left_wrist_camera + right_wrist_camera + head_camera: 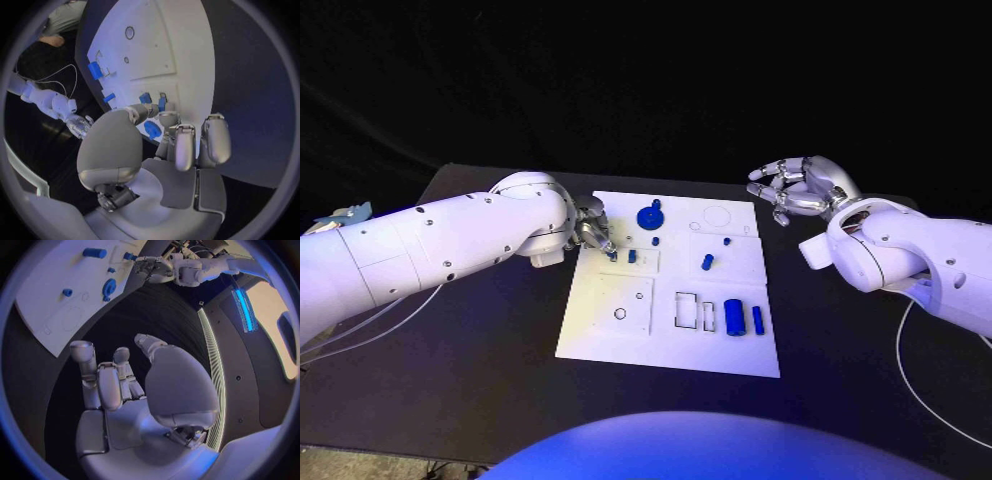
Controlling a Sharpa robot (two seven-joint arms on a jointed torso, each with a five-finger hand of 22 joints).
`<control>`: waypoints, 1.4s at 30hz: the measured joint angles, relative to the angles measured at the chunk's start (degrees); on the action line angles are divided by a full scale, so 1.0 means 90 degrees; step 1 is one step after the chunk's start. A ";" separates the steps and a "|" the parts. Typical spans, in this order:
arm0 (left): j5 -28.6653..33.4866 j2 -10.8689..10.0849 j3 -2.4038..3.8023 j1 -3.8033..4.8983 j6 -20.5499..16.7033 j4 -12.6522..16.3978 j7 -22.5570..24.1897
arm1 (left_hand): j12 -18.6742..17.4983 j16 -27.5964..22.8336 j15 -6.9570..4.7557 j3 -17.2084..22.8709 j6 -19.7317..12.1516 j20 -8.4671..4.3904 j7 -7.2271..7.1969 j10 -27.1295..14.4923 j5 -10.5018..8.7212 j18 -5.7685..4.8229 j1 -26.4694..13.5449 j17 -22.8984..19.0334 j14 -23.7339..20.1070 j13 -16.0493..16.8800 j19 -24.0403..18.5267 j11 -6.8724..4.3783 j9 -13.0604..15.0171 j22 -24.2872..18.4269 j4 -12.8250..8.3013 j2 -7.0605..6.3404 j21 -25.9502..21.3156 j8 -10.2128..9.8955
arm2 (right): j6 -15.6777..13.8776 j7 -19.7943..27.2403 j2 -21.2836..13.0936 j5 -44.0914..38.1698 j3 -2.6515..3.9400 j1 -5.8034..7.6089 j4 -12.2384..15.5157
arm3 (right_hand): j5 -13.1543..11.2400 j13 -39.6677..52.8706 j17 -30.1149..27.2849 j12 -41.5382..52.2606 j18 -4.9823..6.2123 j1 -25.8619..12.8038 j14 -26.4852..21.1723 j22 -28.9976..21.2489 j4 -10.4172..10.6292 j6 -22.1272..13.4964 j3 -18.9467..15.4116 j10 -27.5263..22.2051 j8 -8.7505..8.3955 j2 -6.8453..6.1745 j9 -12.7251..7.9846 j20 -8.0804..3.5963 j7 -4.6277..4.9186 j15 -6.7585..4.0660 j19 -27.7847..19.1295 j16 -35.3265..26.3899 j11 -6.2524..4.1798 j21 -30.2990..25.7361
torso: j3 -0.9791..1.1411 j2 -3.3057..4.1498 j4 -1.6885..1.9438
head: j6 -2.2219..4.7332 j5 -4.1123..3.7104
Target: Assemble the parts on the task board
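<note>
We saw the white task board (603,330) lying mid-tabletop (473,330), w/ blue parts spread over it: a round disc part (649,216) near the far edge, a small peg (707,262) toward the centre, and two upright-lying cylinders (734,317) side by side near the right front corner. The left robot hand (594,235) hovered over the board's left far edge, fingers curled down close to a small blue block (632,256); in the left wrist view the fingertips (164,120) sat right at that block (145,98), but we couldn't tell whether it was actually pinched or just touched. The right robot hand (798,188) hung off the board's far right corner, above the tabletop, fingers loosely spread, grasping nothing.
</note>
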 measured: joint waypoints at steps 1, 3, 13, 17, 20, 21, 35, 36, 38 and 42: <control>-0.0008 0.0001 0.0000 -0.0001 0.0003 -0.0002 0.0000 | 0.0000 0.0000 0.0000 0.0000 0.0000 0.0000 0.0000 0.0000 0.0000 0.0000 0.0000 0.0000 0.0000 0.0000 0.0000 0.0000 0.0000 0.0000 0.0000 0.0000 0.0000 0.0000 | 0.0000 0.0000 0.0000 0.0000 0.0000 0.0000 0.0000 | 0.0000 0.0000 0.0000 0.0000 0.0001 0.0000 0.0000 0.0000 0.0000 0.0000 0.0000 0.0000 0.0000 0.0000 0.0000 0.0000 0.0000 0.0000 0.0000 0.0000 0.0000 0.0000 | 0.0000 0.0001 0.0001 | 0.0000 -0.0001; -0.0021 0.0004 0.0000 -0.0002 0.0011 -0.0006 0.0000 | 0.0000 0.0000 0.0000 0.0000 0.0000 0.0000 0.0000 0.0000 0.0000 0.0000 0.0000 0.0000 0.0000 -0.0009 0.0000 0.0000 0.0000 0.0000 0.0000 0.0000 0.0000 0.0000 | 0.0000 0.0000 0.0000 0.0000 0.0000 -0.0001 0.0000 | 0.0000 0.0000 0.0000 0.0000 0.0000 0.0000 0.0000 0.0000 0.0000 0.0000 0.0000 0.0000 0.0000 0.0000 0.0000 0.0000 0.0000 0.0000 0.0000 0.0000 0.0000 0.0000 | 0.0001 0.0001 0.0001 | 0.0000 -0.0002; -0.0057 0.0007 -0.0003 -0.0003 0.0073 -0.0012 -0.0001 | 0.0000 0.0000 0.0000 0.0000 0.0000 0.0000 0.0000 -0.0001 0.0016 -0.0001 0.0000 0.0000 0.0000 -0.0010 0.0000 0.0001 0.0001 -0.0008 0.0000 0.0000 0.0000 0.0000 | 0.0000 0.0002 0.0004 0.0000 0.0000 -0.0003 -0.0004 | 0.0000 0.0000 0.0000 0.0000 0.0000 0.0000 0.0000 0.0000 0.0000 0.0000 0.0000 0.0000 0.0000 0.0000 0.0000 0.0000 0.0000 0.0000 0.0000 0.0000 0.0000 0.0000 | 0.0002 -0.0001 0.0002 | 0.0000 -0.0004; -0.0061 0.0007 -0.0003 -0.0002 0.0099 -0.0012 0.0000 | 0.0000 0.0000 0.0000 -0.0001 0.0000 0.0000 0.0000 -0.0001 0.0022 0.0000 0.0000 0.0000 0.0000 -0.0027 0.0000 0.0001 0.0002 -0.0014 0.0000 0.0000 0.0000 -0.0001 | 0.0000 0.0002 0.0005 0.0000 0.0000 -0.0005 -0.0006 | 0.0000 0.0000 0.0000 0.0000 0.0001 0.0000 0.0000 0.0000 0.0000 0.0000 0.0000 0.0000 0.0000 0.0000 0.0000 0.0000 0.0000 0.0000 0.0000 0.0000 0.0000 0.0000 | 0.0002 -0.0002 0.0001 | 0.0000 -0.0004; -0.0061 0.0007 -0.0004 -0.0001 0.0122 -0.0011 0.0005 | 0.0000 0.0000 0.0000 0.0000 0.0000 0.0000 0.0000 -0.0001 0.0023 0.0000 0.0000 0.0000 0.0000 -0.0027 0.0000 0.0001 0.0002 -0.0019 -0.0001 0.0000 0.0000 -0.0001 | 0.0000 0.0002 0.0005 0.0000 0.0000 -0.0006 -0.0007 | 0.0000 0.0000 0.0000 0.0000 0.0001 0.0000 0.0000 0.0000 0.0000 0.0000 0.0000 0.0000 0.0000 0.0000 0.0000 0.0000 0.0000 0.0000 0.0000 0.0000 0.0000 0.0000 | 0.0002 -0.0004 0.0002 | 0.0000 -0.0003; -0.0060 0.0007 -0.0004 -0.0001 0.0127 -0.0010 0.0006 | 0.0000 0.0000 0.0000 -0.0001 0.0000 0.0000 0.0000 -0.0001 0.0023 0.0000 0.0000 0.0000 0.0000 -0.0027 0.0000 0.0001 0.0002 -0.0019 -0.0001 0.0000 0.0000 -0.0001 | 0.0000 0.0002 0.0005 0.0000 0.0000 -0.0006 -0.0007 | 0.0000 0.0000 0.0000 0.0000 0.0001 0.0000 0.0000 0.0000 0.0000 0.0000 0.0000 0.0000 0.0000 0.0000 0.0000 0.0000 0.0000 0.0000 0.0000 0.0000 0.0000 0.0000 | 0.0002 -0.0004 0.0003 | 0.0000 -0.0004; -0.0039 0.0033 -0.0007 -0.0001 0.0153 -0.0036 0.0018 | -0.0001 -0.0001 0.0000 -0.0001 0.0000 0.0000 0.0000 -0.0001 0.0023 0.0000 -0.0010 0.0000 0.0000 -0.0027 0.0000 0.0001 0.0058 -0.0019 -0.0001 -0.0010 -0.0001 0.0017 | -0.0001 0.0002 0.0011 -0.0009 0.0000 -0.0008 -0.0008 | 0.0000 0.0001 0.0000 -0.0001 0.0001 0.0000 0.0000 0.0000 0.0000 0.0000 0.0000 0.0000 0.0000 0.0000 0.0000 0.0000 0.0000 0.0000 0.0000 0.0000 0.0000 0.0000 | 0.0005 -0.0003 -0.0002 | 0.0000 -0.0013; -0.0038 0.0036 -0.0007 -0.0001 0.0149 -0.0041 0.0020 | -0.0001 -0.0001 0.0000 -0.0001 0.0000 0.0000 0.0000 -0.0001 0.0023 0.0000 -0.0010 0.0000 0.0000 -0.0027 0.0000 0.0001 0.0058 -0.0019 -0.0001 -0.0010 -0.0001 0.0017 | -0.0001 0.0002 0.0011 -0.0009 0.0000 -0.0008 -0.0008 | 0.0000 0.0000 0.0000 -0.0001 0.0001 0.0000 0.0000 0.0000 0.0000 0.0000 0.0000 0.0000 0.0000 0.0000 0.0000 0.0000 0.0000 0.0000 0.0000 0.0000 0.0000 0.0000 | 0.0005 -0.0002 -0.0002 | 0.0000 -0.0015; -0.0036 0.0042 -0.0007 0.0000 0.0141 -0.0050 0.0023 | -0.0001 -0.0001 0.0000 -0.0001 0.0000 0.0000 0.0000 0.0001 0.0022 0.0000 -0.0018 0.0000 0.0000 -0.0027 0.0000 -0.0001 0.0059 -0.0019 -0.0001 -0.0018 -0.0001 0.0018 | -0.0001 0.0002 0.0011 -0.0009 0.0000 -0.0009 -0.0008 | 0.0000 0.0000 0.0000 -0.0001 0.0000 0.0000 0.0000 0.0000 0.0000 0.0000 0.0000 0.0000 0.0000 0.0000 0.0000 0.0000 0.0000 0.0000 0.0000 0.0000 0.0000 0.0000 | 0.0005 -0.0001 -0.0002 | 0.0000 -0.0015; -0.0033 0.0048 -0.0008 -0.0001 0.0129 -0.0057 0.0026 | -0.0001 -0.0001 0.0000 -0.0001 0.0000 0.0000 0.0000 0.0025 0.0020 0.0000 -0.0026 0.0000 0.0000 -0.0027 0.0000 -0.0024 0.0059 -0.0019 -0.0001 -0.0026 -0.0001 0.0018 | -0.0001 0.0003 0.0011 -0.0010 0.0000 -0.0009 -0.0007 | 0.0000 0.0001 0.0000 -0.0001 0.0000 0.0000 0.0000 0.0000 0.0000 0.0000 0.0000 0.0000 0.0000 0.0000 0.0000 0.0000 0.0000 0.0000 0.0000 0.0000 0.0000 0.0000 | 0.0002 0.0001 0.0001 | 0.0000 -0.0024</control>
